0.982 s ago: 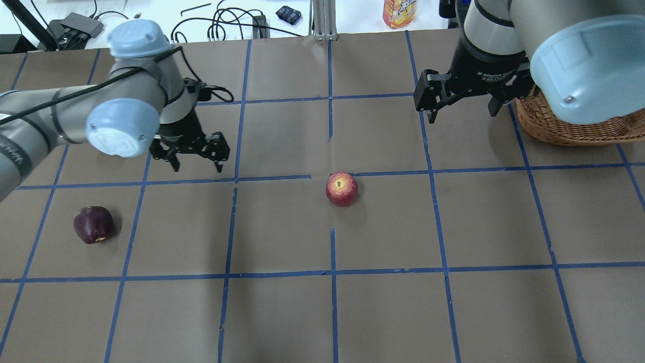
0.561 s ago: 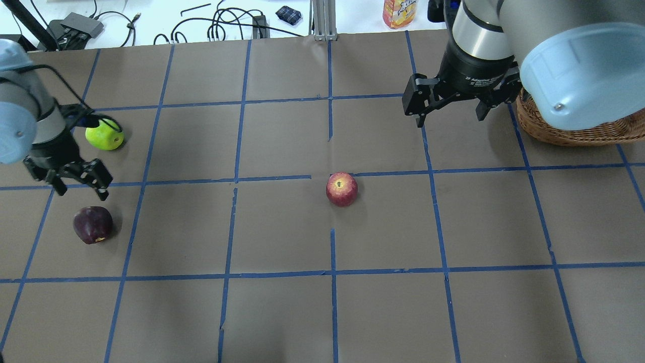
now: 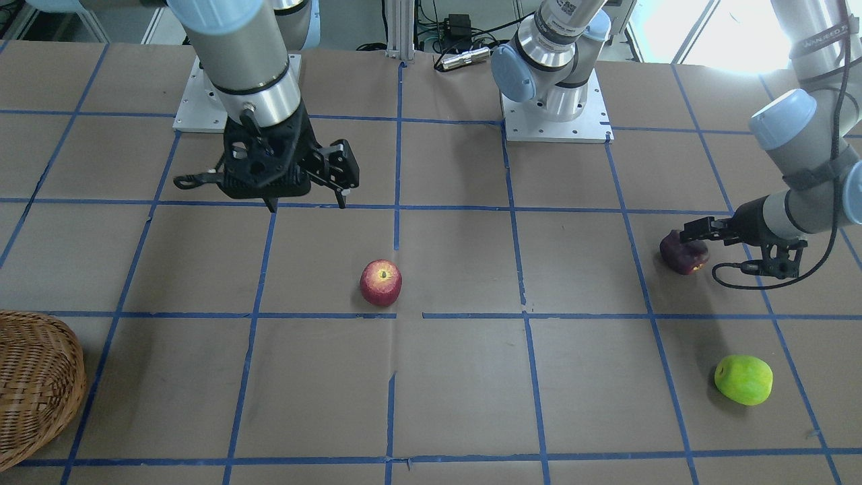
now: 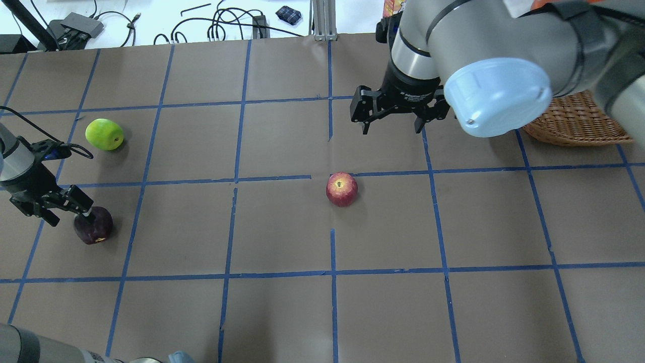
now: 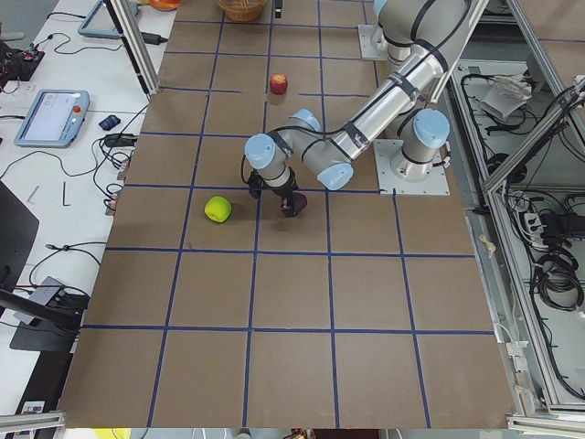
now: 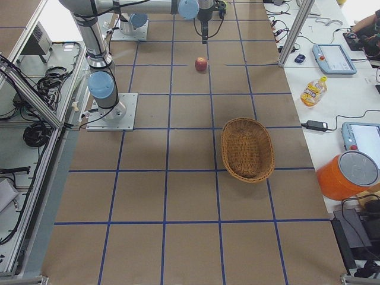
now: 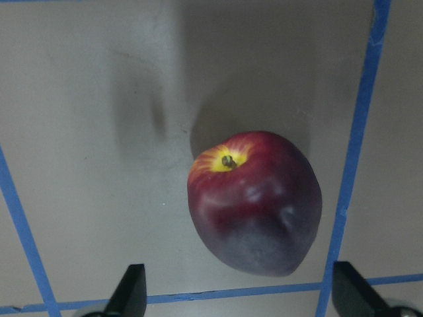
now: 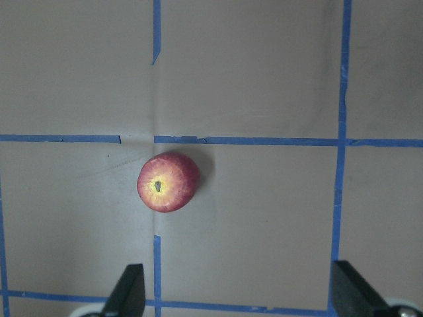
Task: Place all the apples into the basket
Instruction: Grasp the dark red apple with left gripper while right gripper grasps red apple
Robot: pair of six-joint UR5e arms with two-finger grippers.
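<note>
The basket point(image 4: 572, 122), at two o'clock, is found empty; three apples are outstanding; the red apple point(image 4: 341, 189) lies at centre, the right gripper point(image 4: 392, 129) held wide, empty, at its one o'clock; the left gripper point(image 4: 69, 217), spread and unladen, is set at the maroon apple point(image 4: 94, 227) at nine o'clock; the green apple point(image 4: 104, 134) at ten.

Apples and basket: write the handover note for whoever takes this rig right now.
Left claw: open, low beside the dark maroon apple, which lies between its fingers in the wrist view; not gripped.
Right claw: open, empty, hanging above the table just beyond the red apple.
Green apple: on the table at the robot's far left, untouched.
Basket: far right, empty in the exterior right view.
Done: nothing in the basket yet.
Left: all three apples; the maroon and red ones look like the likely first picks.
</note>
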